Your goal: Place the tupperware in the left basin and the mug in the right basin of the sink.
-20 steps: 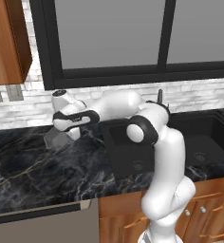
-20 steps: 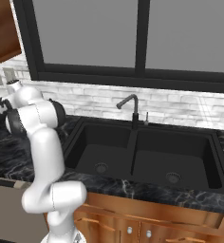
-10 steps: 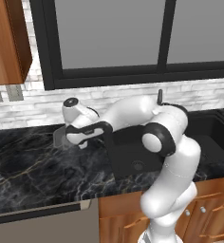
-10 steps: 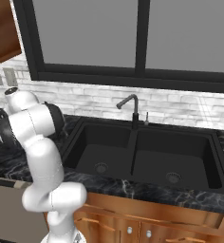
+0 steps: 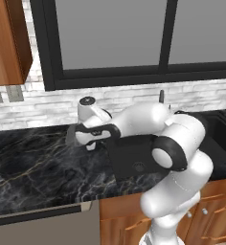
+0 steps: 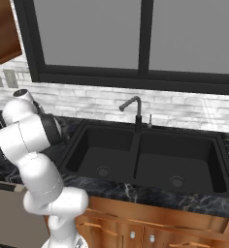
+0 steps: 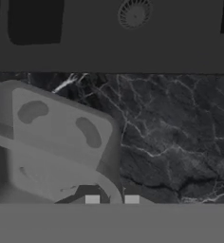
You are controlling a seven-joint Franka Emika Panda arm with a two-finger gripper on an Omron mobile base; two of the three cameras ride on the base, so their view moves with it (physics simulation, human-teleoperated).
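Observation:
The tupperware, a translucent grey box, hangs just above the black marble counter, left of the sink. My gripper is shut on its rim. In the hand view the tupperware lies at the left, its rim pinched between my gripper's two fingertips, and a basin with a round drain lies ahead past the counter. The left basin and the right basin hold nothing. The mug is out of view.
A black gooseneck faucet and a small dispenser stand behind the sink divider. A wooden wall cabinet hangs at the upper left above wall outlets. A dishwasher front sits under the counter.
The arm has swung to the right along the counter, carrying the tupperware toward the sink. The grip has stayed shut.

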